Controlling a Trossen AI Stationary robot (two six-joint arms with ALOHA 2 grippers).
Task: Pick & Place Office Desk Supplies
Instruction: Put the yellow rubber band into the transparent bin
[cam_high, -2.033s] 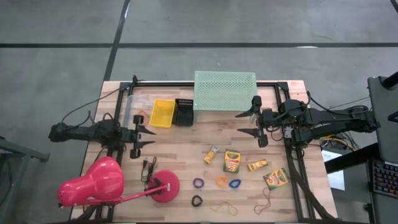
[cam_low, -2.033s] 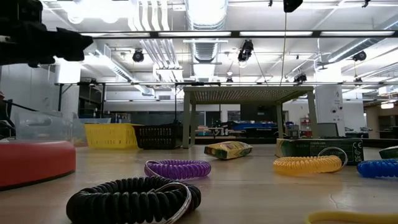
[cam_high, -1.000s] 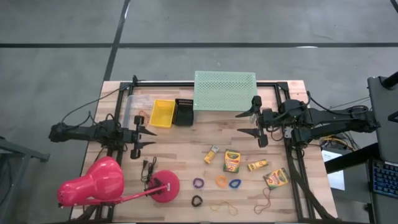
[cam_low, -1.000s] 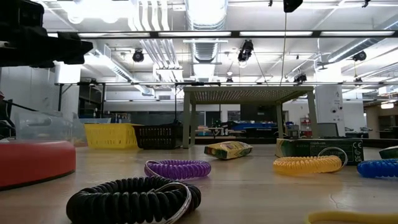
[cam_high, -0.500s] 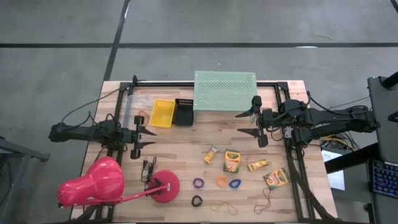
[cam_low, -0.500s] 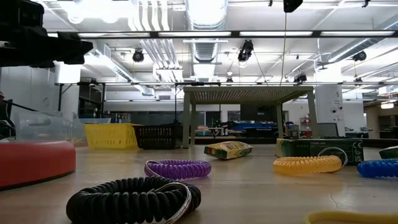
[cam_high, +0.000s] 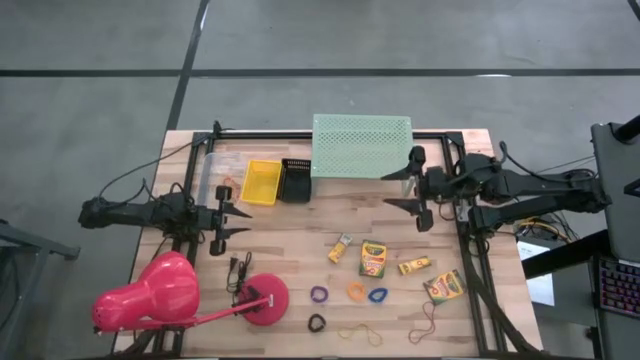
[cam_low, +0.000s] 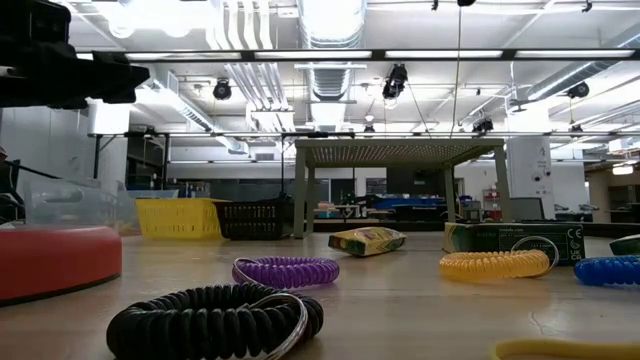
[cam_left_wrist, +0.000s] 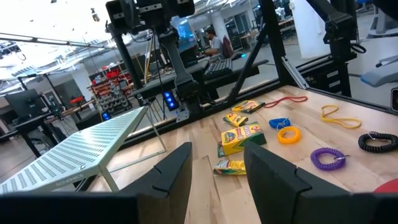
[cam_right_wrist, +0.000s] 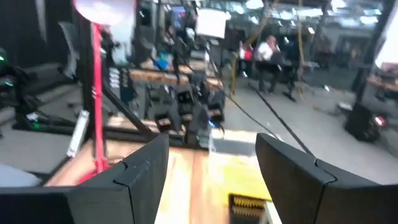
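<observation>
The mint-green perforated shelf (cam_high: 362, 144) stands at the far edge of the wooden counter (cam_high: 290, 240) and serves as the landmark. Just beside it, toward the left arm, sit a black bin (cam_high: 295, 180) and then a yellow bin (cam_high: 262, 182); what lies in either cannot be made out. Beyond the yellow bin is a clear container (cam_high: 221, 178) with something orange in it.

The supplies lie loose on the counter, on the near side of the shelf, none in a bin. Four crayon boxes (cam_high: 372, 258) are spread there, the smallest nearest the shelf's middle. Nearer the front edge are the purple loop (cam_high: 319, 295), orange loop (cam_high: 356, 292) and blue loop (cam_high: 378, 295) in a row, with the black loop (cam_high: 316, 323) nearer still. Thin rubber bands (cam_high: 360, 333) lie at the front edge. A pink desk lamp (cam_high: 180, 295) rests well away from the shelf, at the left arm's near corner.

The right gripper (cam_high: 405, 188) hovers just beside the shelf's right end, fingers spread wide and holding nothing. The left gripper (cam_high: 243, 220) hangs near the yellow bin, fingers apart and empty.
</observation>
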